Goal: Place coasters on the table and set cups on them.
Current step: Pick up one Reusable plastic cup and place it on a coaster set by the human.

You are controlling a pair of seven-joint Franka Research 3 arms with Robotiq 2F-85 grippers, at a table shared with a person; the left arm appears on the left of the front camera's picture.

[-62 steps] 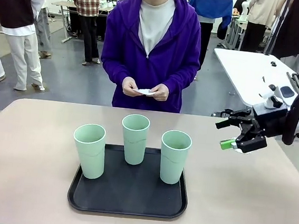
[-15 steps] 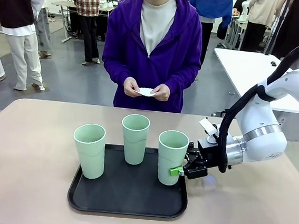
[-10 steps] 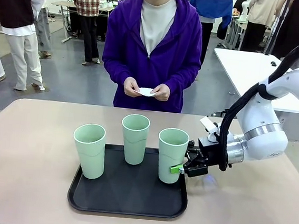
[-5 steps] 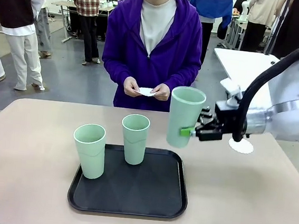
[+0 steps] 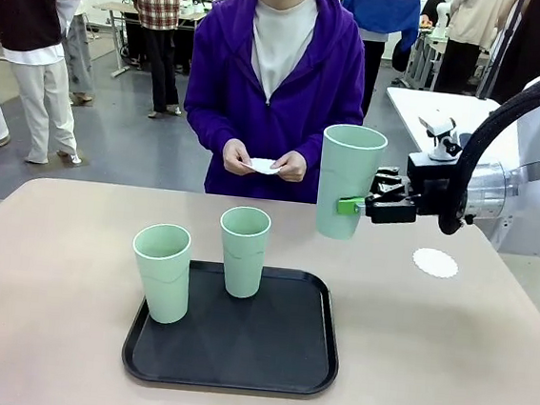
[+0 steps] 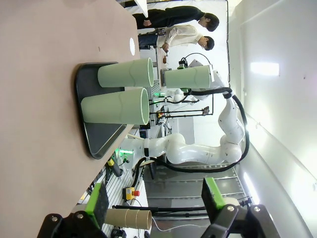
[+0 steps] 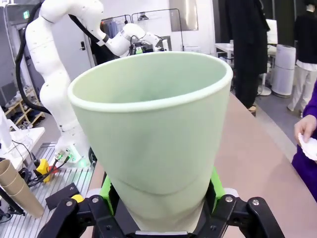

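**Cup aloft, coaster waiting**

My right end effector [image 5: 351, 206] is clamped on one cup [image 5: 352, 167] below its middle and holds it upright above the table [image 5: 484, 367] — a coaster [image 5: 434, 262] lies near, to its right. The cup looks like light, smooth plastic, probably slippery — a low, gentle squeeze suits it. My left end effector [image 6: 156, 198] stands wide and empty.

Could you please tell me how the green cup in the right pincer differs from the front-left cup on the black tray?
The tall, pale mint-green plastic cup in the right pincer hangs in the air above the beige-pink table; the front-left mint-green cup stands on the black rounded tray. The held cup is clamped near its base; the tray cup is touched by nothing. Both are upright and alike in shape and colour.
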